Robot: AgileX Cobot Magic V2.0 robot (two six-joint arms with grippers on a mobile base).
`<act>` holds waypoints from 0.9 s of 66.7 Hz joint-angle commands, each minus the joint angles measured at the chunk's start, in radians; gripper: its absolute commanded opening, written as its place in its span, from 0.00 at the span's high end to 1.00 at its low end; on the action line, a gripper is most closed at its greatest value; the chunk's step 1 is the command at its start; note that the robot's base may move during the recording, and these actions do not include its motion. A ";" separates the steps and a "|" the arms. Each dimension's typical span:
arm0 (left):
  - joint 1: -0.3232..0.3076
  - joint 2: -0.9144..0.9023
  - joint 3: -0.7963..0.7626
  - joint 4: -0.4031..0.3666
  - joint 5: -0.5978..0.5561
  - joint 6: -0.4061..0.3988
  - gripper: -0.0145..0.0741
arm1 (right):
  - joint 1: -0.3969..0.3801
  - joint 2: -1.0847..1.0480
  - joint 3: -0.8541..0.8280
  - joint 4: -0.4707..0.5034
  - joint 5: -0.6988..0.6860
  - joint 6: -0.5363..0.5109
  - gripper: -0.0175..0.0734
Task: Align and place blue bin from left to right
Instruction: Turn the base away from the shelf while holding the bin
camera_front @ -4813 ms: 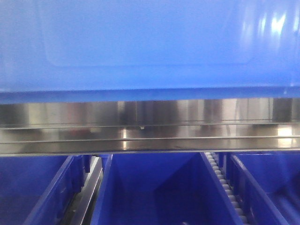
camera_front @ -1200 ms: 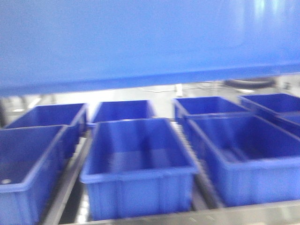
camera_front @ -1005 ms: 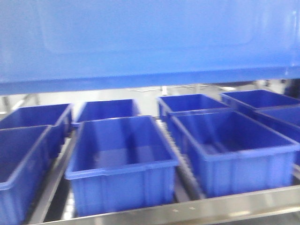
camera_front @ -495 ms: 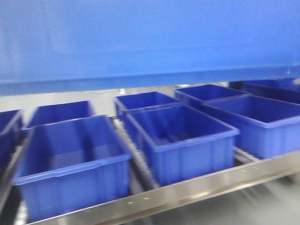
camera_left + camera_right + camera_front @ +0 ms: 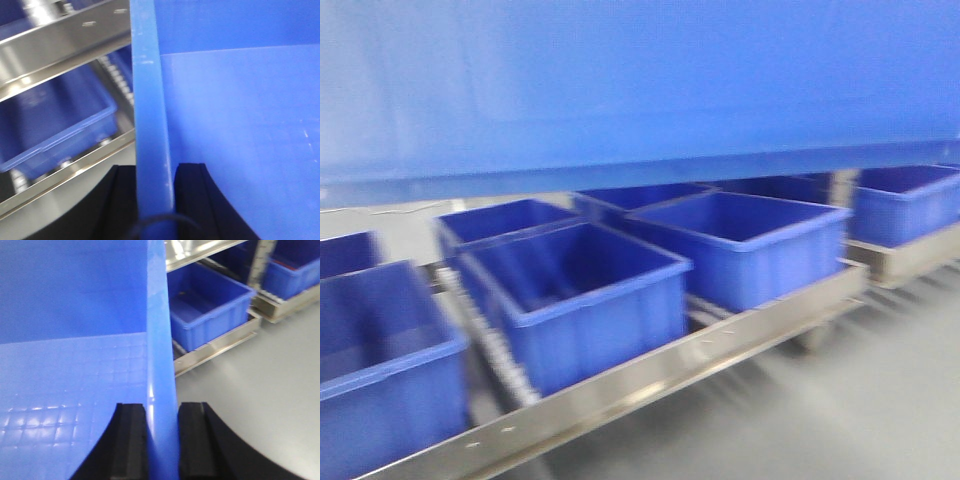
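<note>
- Left pincer squeezes the thick rim of the blue bin, with one finger on each side of the wall.
- Right pincer pinches the other rim the same way.
- The blue bin hangs in the air between both arms. It is higher than the steel rail and near its front edge. Small blue bins sit in rows behind the rail.
- I think the bin is being carried to its spot. Both arms should move together at one speed, so it does not tilt, twist or slip.
- Keep turning right with it, away from this rail.

Front view close behind blue bin, wrist views along rims
</note>
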 commanded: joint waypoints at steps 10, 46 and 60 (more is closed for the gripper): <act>-0.019 -0.008 -0.010 -0.011 -0.095 0.002 0.96 | 0.010 -0.005 -0.012 -0.045 -0.090 -0.005 0.89; -0.019 -0.008 -0.010 -0.011 -0.095 0.002 0.96 | 0.008 -0.005 -0.012 -0.045 0.004 -0.005 0.89; -0.019 -0.008 -0.010 -0.011 -0.095 0.002 0.96 | 0.008 -0.005 -0.012 -0.045 0.034 -0.005 0.89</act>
